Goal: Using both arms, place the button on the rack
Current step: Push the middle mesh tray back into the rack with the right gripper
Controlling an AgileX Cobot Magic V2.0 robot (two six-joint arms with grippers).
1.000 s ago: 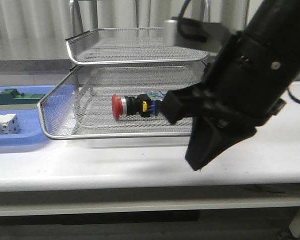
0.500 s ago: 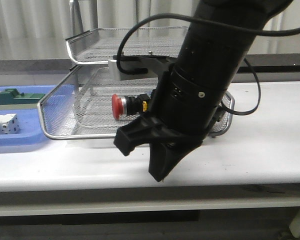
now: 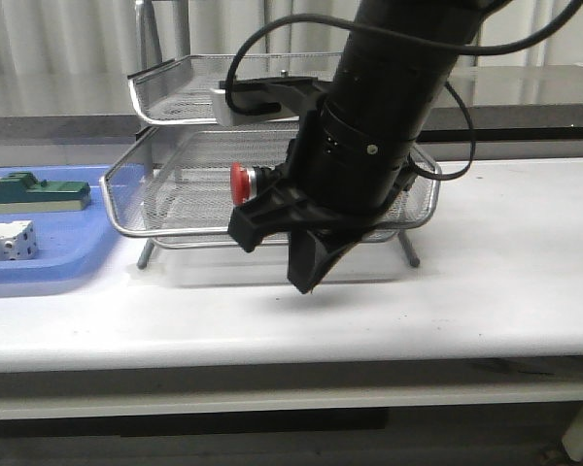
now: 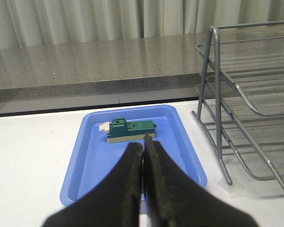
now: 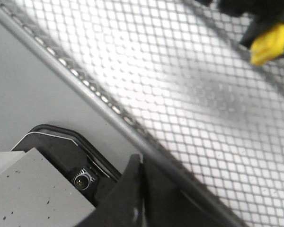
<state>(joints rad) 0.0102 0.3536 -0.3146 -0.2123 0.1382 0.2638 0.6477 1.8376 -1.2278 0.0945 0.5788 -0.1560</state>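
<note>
Although the right arm (image 3: 389,107) hides most of it, the button (image 3: 241,183) lies on its side in the lower visible tier of the rack (image 3: 175,209), red cap toward nine o'clock in the front view, near the middle of that tier and resting on the mesh. Only the cap and a sliver of collar show there; in the right wrist view a yellow bit of its body (image 5: 270,42) sits on the mesh, apart from the fingers.

The right gripper (image 3: 306,272) hangs in front of the rack's near rim, at about six o'clock from the button, pointing down toward the bench (image 3: 505,291). Its fingers are pressed together with nothing between them, as the right wrist view shows, the rim wire crossing just beyond the tips. The left gripper (image 4: 143,189) is also closed and empty; it is out of the front view and looks over the blue tray (image 4: 90,175), where the green block (image 4: 130,130) lies, with the rack's side frame toward three o'clock. The white block (image 3: 5,241) shares that tray at the front view's nine o'clock edge.

As I judge it, the placing is done: the button is in the rack and neither gripper touches it. What seems left is only for the right arm to finish pushing the lower tier back in and clear the rack without catching the rim or a leg, and for both arms to retire.
</note>
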